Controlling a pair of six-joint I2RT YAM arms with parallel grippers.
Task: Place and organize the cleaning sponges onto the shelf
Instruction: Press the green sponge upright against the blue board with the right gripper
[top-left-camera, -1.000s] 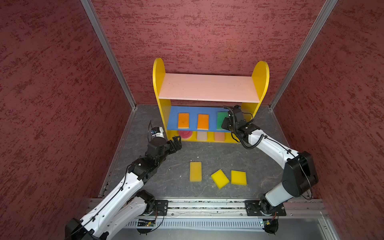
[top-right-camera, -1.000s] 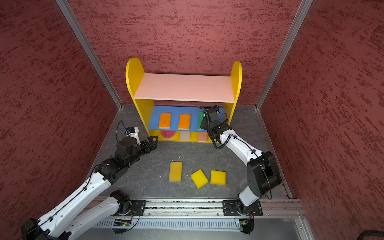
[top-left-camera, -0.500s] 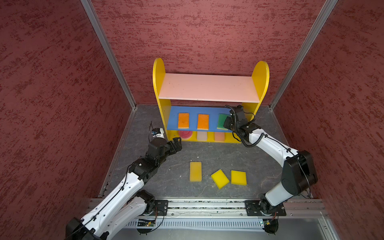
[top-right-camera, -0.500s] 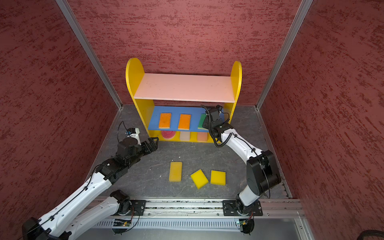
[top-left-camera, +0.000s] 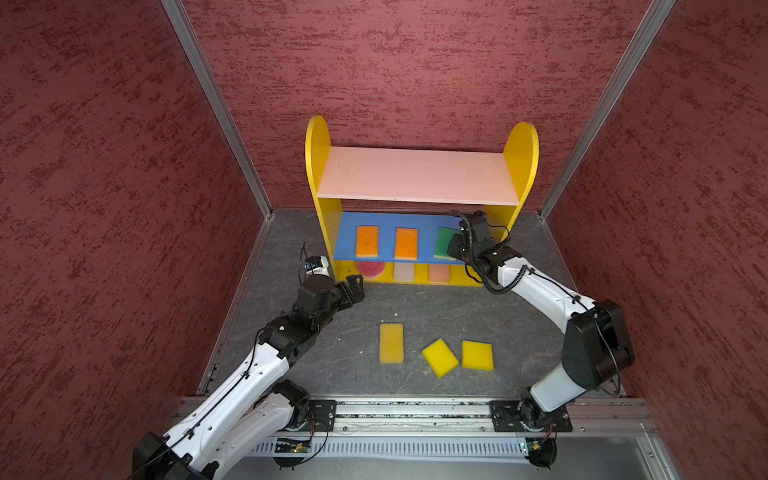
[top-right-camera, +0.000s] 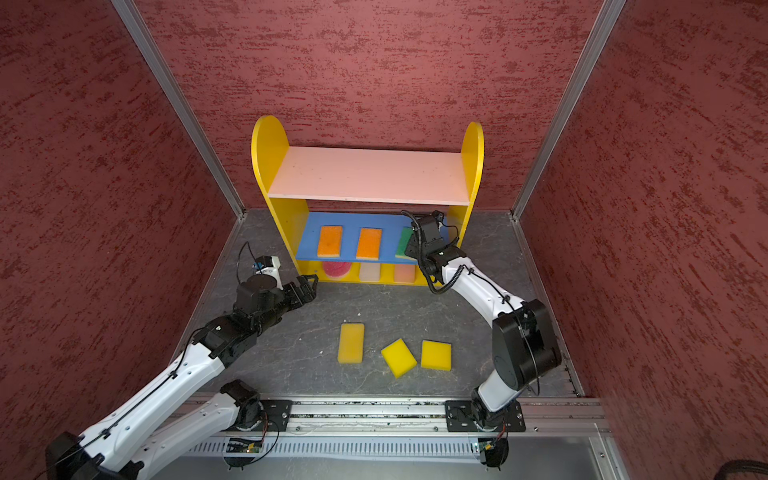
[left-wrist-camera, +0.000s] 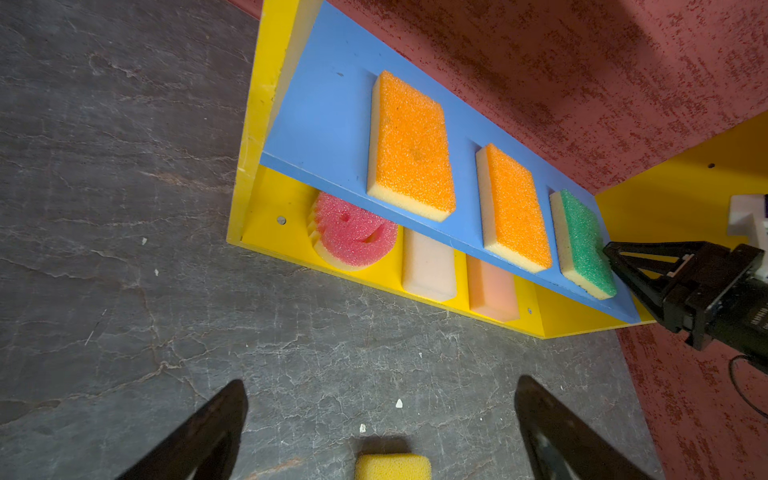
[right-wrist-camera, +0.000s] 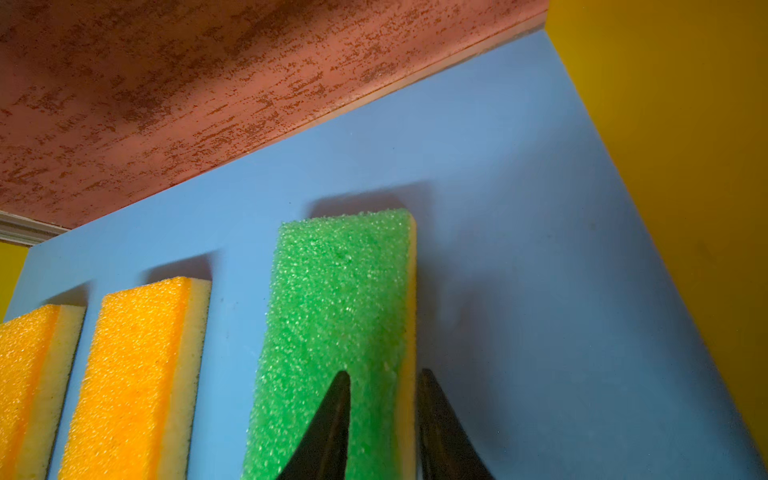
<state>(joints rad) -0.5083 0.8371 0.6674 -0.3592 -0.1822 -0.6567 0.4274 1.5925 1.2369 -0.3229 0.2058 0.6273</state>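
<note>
The right hand (right-wrist-camera: 384, 372) was inside the shelf (top-left-camera: 318, 166), jaws a little parted and clamping nothing, its tips at the near end of the green-topped sponge (right-wrist-camera: 336, 311); that sponge lay flat on the blue middle board (top-left-camera: 426, 224), in a row with two orange sponges (top-left-camera: 367, 241) (top-left-camera: 406, 243); on the yellow base below sat the round red-pink sponge (top-left-camera: 371, 268), the off-white sponge (top-left-camera: 404, 272) and the peach sponge (top-left-camera: 439, 273); three yellow sponges (top-left-camera: 391, 343) (top-left-camera: 440, 357) (top-left-camera: 477, 355) lay on the bench (top-left-camera: 415, 307), apart from the shelf; the left hand (top-left-camera: 356, 286) hovered released, jaws wide and empty, above the bench near the shelf's lower left corner.
</note>
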